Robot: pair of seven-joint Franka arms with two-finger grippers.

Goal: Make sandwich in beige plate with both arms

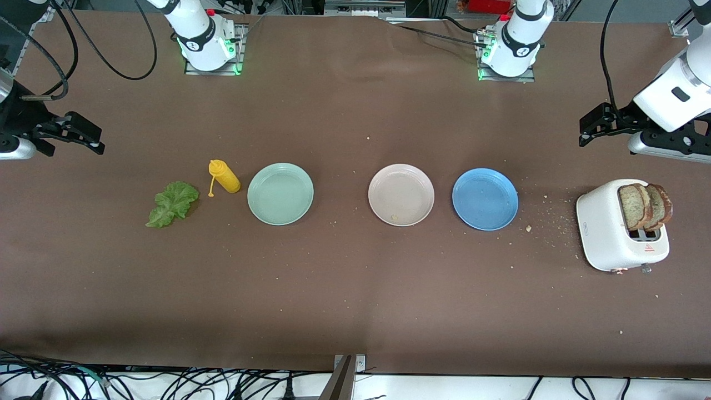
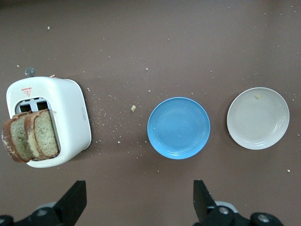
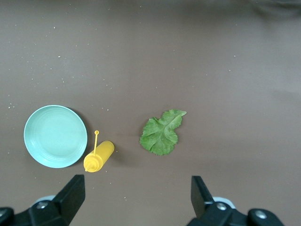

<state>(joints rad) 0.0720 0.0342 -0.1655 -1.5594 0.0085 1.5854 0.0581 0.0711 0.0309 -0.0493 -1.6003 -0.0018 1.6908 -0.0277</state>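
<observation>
Two brown bread slices stand in a white toaster at the left arm's end of the table. The beige plate sits mid-table, holding only a crumb. A green lettuce leaf lies flat toward the right arm's end. My left gripper hovers open and holds nothing, over bare table beside the toaster. My right gripper is also open with nothing in it, above the table beside the lettuce.
A blue plate lies between the beige plate and the toaster. A mint-green plate and a yellow squeeze bottle on its side lie between the beige plate and the lettuce. Crumbs dot the table around the toaster.
</observation>
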